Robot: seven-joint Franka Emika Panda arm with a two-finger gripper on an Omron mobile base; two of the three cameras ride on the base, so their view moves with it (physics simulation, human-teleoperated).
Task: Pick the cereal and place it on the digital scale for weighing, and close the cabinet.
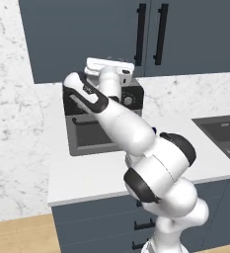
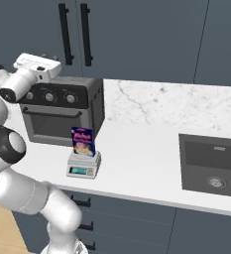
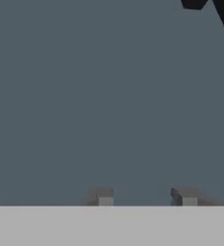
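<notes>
A: Where does the cereal stand relative to the gripper?

B: The dark blue box stands upright on the digital scale, which sits on the white counter just in front of the toaster oven. The gripper is well apart from it, raised above the oven's top and close against the flat door of the cabinet. Nothing lies between its fingertips.

A: And the gripper's state?

B: In the hand view the two tips stand apart with bare cabinet door between them; whether they are fully spread or nearly closed, I cannot tell.

A: How is the arm posed?

B: It rises from the base, bends at the elbow, and reaches up and forward over the toaster oven, the white hand level with the cabinet's lower edge, below the black bar handles. Both cabinet doors appear flush. A dark sink lies to the right.
</notes>
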